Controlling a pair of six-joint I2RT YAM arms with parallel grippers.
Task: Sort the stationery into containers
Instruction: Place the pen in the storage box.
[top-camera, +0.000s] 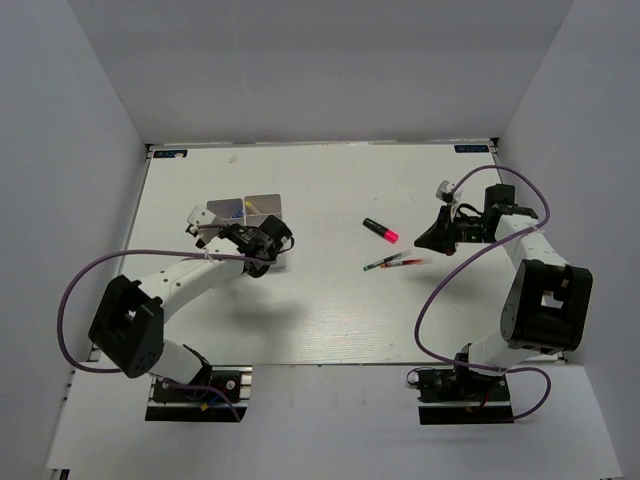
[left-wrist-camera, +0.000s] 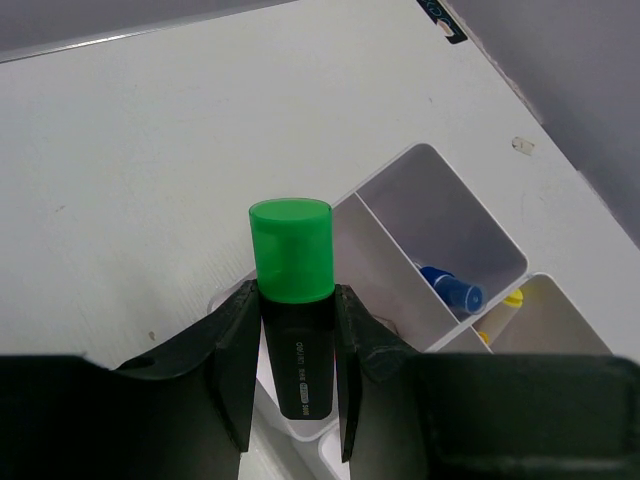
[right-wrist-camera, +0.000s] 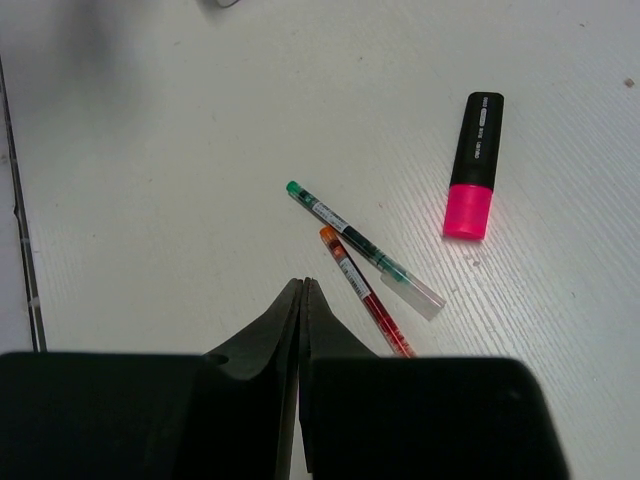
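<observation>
My left gripper (left-wrist-camera: 293, 300) is shut on a black highlighter with a green cap (left-wrist-camera: 292, 250), cap pointing away, held over the near end of the divided pale tray (left-wrist-camera: 440, 200). Inside the tray lie a blue-capped item (left-wrist-camera: 452, 288) and a yellow one (left-wrist-camera: 513, 297). From above, the tray (top-camera: 262, 203) is partly hidden under my left gripper (top-camera: 262, 240). My right gripper (right-wrist-camera: 302, 285) is shut and empty, hovering just short of a thin red pen (right-wrist-camera: 365, 295) and a green pen (right-wrist-camera: 360, 245). A black highlighter with a pink end (right-wrist-camera: 474, 165) lies beyond them.
The two pens (top-camera: 395, 263) and the pink-ended highlighter (top-camera: 380, 231) lie mid-table, left of my right gripper (top-camera: 428, 240). Grey walls close in the table on the left, back and right. Purple cables loop beside both arms.
</observation>
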